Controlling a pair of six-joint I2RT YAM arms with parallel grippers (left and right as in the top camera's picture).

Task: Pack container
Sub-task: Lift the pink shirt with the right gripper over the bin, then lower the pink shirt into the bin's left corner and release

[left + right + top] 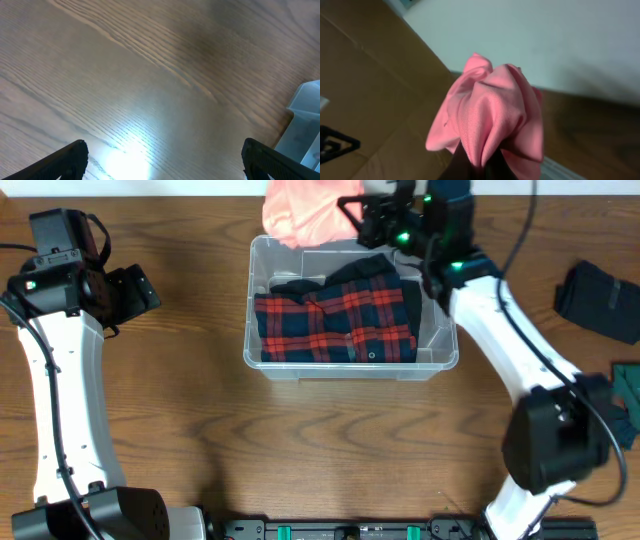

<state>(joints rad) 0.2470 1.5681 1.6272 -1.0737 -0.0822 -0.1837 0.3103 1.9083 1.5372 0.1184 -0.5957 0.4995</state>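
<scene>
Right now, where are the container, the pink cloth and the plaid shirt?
container (340, 371), overhead view, on its clear front wall.
pink cloth (490, 115), right wrist view, on its bunched middle fold.
plaid shirt (335, 325), overhead view, on its red-and-navy top face.

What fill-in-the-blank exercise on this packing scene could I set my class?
1. The right gripper is shut on a ___ cloth at the far rim of the container.
2. Inside the container lies a plaid shirt in navy and ___.
3. The left gripper hangs ___ over the bare table.

Missing words: pink; red; open.
</scene>
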